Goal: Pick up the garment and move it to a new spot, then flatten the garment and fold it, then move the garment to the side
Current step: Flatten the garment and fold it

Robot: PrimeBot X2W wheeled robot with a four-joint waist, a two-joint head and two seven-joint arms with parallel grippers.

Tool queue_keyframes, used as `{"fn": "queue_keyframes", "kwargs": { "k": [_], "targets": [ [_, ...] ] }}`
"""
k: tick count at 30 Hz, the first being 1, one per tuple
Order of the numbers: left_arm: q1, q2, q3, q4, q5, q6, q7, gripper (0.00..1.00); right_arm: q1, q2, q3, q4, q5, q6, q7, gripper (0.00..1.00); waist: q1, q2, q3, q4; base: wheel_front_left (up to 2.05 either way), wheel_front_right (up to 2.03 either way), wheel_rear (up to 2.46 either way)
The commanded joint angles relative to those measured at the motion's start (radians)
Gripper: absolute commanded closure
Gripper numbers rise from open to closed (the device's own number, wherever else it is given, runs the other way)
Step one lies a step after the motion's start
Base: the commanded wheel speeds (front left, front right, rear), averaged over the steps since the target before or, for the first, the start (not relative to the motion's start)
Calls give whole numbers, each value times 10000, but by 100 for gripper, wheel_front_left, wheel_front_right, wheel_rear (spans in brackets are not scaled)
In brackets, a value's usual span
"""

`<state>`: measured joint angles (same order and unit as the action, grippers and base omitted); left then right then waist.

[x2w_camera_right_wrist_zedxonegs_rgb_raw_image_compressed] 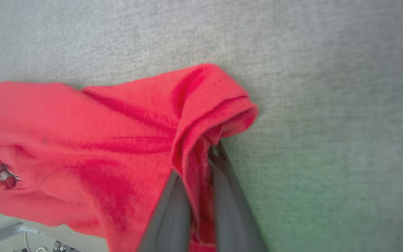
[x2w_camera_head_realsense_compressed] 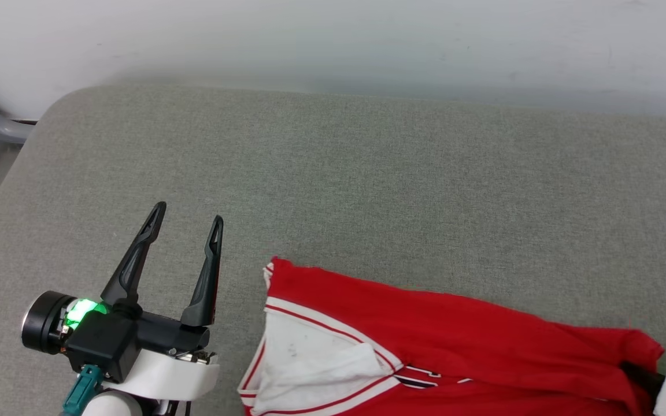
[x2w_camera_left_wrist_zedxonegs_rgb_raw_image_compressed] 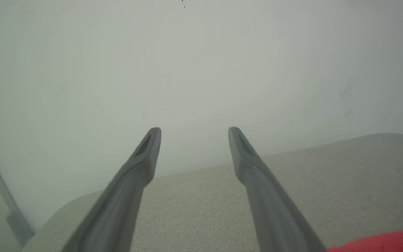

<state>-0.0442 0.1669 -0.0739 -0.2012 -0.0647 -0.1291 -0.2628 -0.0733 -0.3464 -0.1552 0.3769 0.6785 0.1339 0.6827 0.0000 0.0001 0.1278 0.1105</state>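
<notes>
Grey fabric pad (x2w_camera_head_realsense_compressed: 367, 173), far-left corner rounded. Red shirt (x2w_camera_head_realsense_compressed: 425, 323) lies rumpled on its near-right part, cut off by head view's bottom edge.

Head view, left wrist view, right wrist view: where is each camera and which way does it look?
Head view: on the robot's head, looking down at the grey padded surface, the red jersey T-shirt and the open left pincer.
Left wrist view: on the left wrist, looking along the left pincer toward the white wall.
Right wrist view: on the right wrist, looking down at the right pincer, shut on red cloth.
Shared: all three show T-shirt and surface.
</notes>
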Motion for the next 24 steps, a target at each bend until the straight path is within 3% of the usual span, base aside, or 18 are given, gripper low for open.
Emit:
{"fn": "queue_keyframes", "kwargs": {
  "k": [1, 10, 17, 24],
  "targets": [
    [112, 25, 3, 17, -21, -14, -23, 0, 30, -259, -153, 217, -148, -61, -67, 100, 0, -1, -13, -8, 0, 0, 0],
    [171, -9, -5, 81, -119, -15, -23, 0, -284, -1000, -1450, 984, -1049, -42, -700, 100, 0, -1, -185, -20, 0, 0, 0],
    [372, -89, -39, 185, -167, -16, -22, 0, 68, -563, -1269, 214, -1151, -38, -551, 100, 0, -1, -592, -8, 0, 0, 0],
    [668, -169, 25, 208, -281, -16, -22, 0, 912, 43, -992, -1660, -995, -38, -15, 100, 0, -1, -1105, 30, 0, 0, 0]
  ]
}}
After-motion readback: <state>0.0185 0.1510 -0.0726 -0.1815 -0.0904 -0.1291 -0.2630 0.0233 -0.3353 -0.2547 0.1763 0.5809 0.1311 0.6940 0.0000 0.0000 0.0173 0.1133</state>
